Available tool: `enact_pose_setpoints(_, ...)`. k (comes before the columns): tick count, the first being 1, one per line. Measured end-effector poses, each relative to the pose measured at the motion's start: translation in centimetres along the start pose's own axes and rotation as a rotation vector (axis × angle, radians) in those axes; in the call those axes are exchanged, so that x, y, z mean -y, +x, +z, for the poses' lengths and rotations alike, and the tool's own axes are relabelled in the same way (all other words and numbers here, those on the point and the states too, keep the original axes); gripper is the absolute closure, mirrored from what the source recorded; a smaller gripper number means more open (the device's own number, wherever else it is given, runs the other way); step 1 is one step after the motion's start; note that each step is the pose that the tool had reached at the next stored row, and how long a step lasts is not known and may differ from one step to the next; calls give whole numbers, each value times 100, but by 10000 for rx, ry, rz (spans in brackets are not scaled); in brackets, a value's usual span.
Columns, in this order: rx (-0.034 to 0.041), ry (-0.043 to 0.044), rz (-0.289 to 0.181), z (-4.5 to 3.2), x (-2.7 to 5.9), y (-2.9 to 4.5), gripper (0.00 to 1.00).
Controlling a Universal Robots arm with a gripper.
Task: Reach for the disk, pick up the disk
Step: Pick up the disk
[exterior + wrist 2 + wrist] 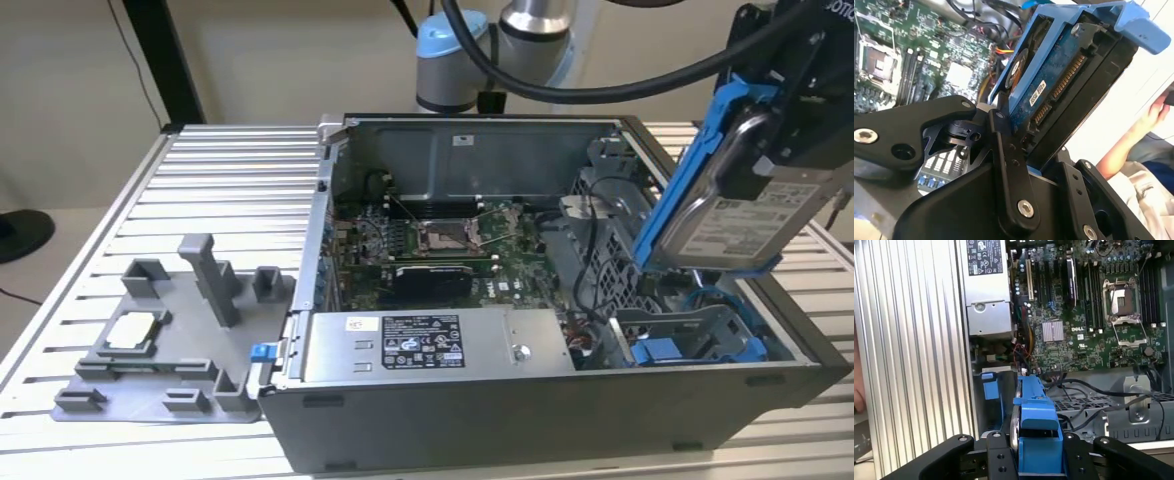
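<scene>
The disk [731,215], a silver hard drive with a white label in a blue bracket, hangs tilted above the open computer case's drive bay [687,335] on the exterior view's right. My gripper [781,150] is shut on it from above. In the second wrist view the black fingers [1004,150] clamp the disk [1054,80] across its thickness, its circuit-board side and connector showing. In the first wrist view the blue bracket [1036,420] stands edge-on between the fingers [999,455], high over the case interior.
The open case [534,410] holds a motherboard [441,240] and a grey power supply [427,345]. A grey fixture [160,340] with a small silver chip [138,330] lies on the slatted table [227,190]. A person's arm [1134,140] is nearby.
</scene>
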State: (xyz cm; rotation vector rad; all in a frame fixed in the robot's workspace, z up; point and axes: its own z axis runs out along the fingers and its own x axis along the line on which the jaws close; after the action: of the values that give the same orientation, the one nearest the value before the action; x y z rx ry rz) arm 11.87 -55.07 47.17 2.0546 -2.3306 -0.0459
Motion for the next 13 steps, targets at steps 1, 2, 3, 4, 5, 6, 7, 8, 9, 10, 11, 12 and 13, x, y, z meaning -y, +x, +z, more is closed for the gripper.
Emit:
enact_pose_setpoints(1,0,0,0,1,-7,32,100)
enact_pose_setpoints(2,0,0,-3,2,-13,64,100)
enact_pose_setpoints(3,0,0,-9,3,-18,92,100)
enact_pose_setpoints(4,-3,0,-42,4,-20,111,100)
enact_pose_setpoints(5,-5,0,-106,5,-20,121,100)
enact_pose_setpoints(6,-8,1,-181,6,-20,128,100)
enact_pose_setpoints(7,-12,1,-266,7,-21,134,100)
enact_pose_setpoints(8,-15,2,-359,8,-22,138,100)
enact_pose_setpoints(9,-19,3,-456,10,-22,141,100)
enact_pose_setpoints(10,-24,3,-549,10,-23,146,100)
enact_pose_setpoints(11,-29,4,-604,10,-25,161,100)
enact_pose_setpoints(12,-28,4,-622,12,-29,186,100)
enact_pose_setpoints(13,-28,4,-632,14,-37,207,100)
